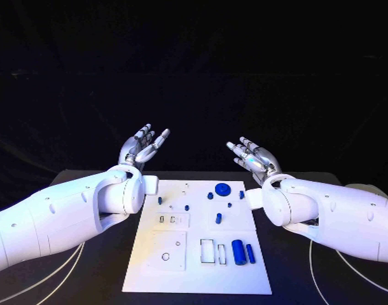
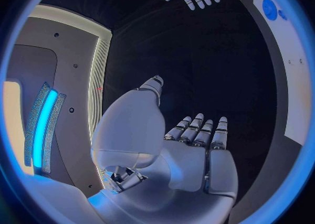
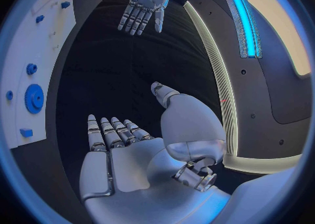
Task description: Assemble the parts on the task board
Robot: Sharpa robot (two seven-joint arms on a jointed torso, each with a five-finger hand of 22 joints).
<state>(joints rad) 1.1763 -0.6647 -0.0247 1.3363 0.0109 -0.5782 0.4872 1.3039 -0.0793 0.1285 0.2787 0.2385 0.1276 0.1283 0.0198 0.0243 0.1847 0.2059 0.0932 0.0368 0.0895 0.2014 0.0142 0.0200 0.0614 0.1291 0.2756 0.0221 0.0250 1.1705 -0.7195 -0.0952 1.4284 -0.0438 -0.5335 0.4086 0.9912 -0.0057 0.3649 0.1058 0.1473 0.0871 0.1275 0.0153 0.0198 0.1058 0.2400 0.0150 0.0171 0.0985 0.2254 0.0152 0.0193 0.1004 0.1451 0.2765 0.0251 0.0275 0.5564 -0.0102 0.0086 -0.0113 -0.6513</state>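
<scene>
The white task board (image 1: 148,270) lies in the middle of the black table. On it are small blue parts: a round blue disc (image 1: 222,188) near its far edge, two blue cylinders (image 1: 243,251) near the front right, and several small pegs between. My left hand (image 1: 144,147) is raised beyond the board's far left corner, fingers spread, holding nothing. My right hand (image 1: 254,155) is raised beyond the far right corner, also spread and empty. In the left wrist view my left hand (image 2: 190,150) shows an empty palm; the right hand (image 3: 121,150) shows the same in its own view.
The board (image 3: 39,51) shows at the rim of the right wrist view with the blue disc (image 3: 33,98). White cables (image 1: 61,273) run over the table on both sides of the board. Black table (image 1: 291,279) surrounds the board.
</scene>
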